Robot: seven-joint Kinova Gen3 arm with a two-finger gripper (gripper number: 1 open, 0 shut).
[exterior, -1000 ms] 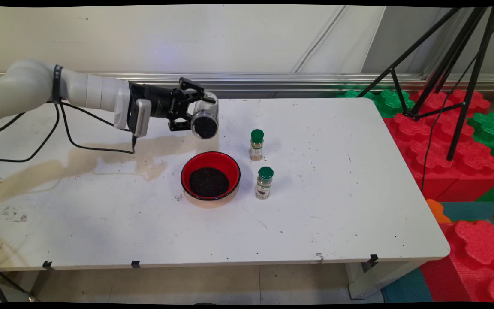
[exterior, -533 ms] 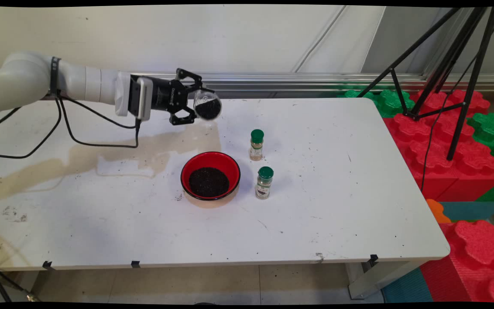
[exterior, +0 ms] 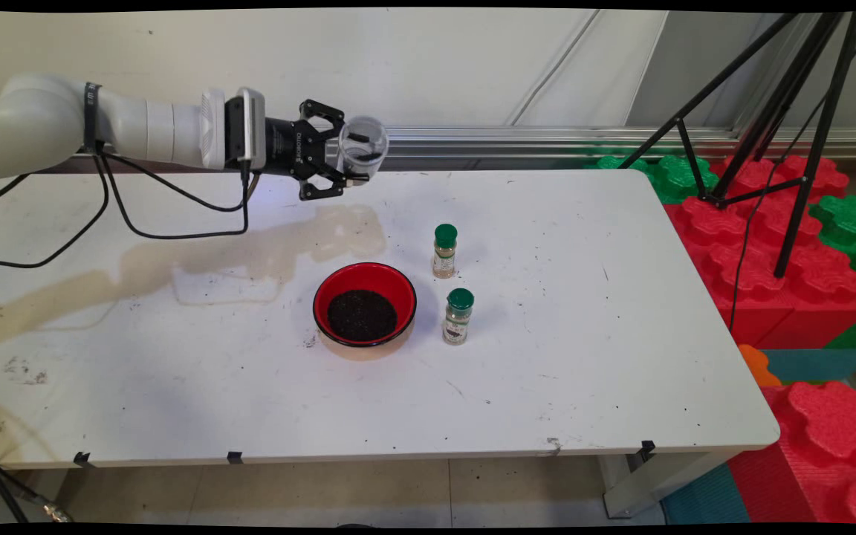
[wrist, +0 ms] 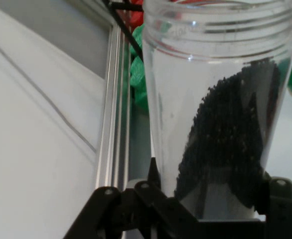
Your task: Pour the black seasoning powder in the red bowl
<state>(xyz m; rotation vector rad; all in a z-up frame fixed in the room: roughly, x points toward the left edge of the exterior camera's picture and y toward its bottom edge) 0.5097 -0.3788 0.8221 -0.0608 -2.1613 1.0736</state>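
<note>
Above white table (exterior: 547,371), level hand (exterior: 354,160) grips clear jar (exterior: 362,147) sideways.

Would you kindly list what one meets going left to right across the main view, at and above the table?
Black two-finger gripper → clear plastic jar it holds → red bowl of dark grains → far green-capped spice bottle → near green-capped spice bottle → black tripod.
</note>
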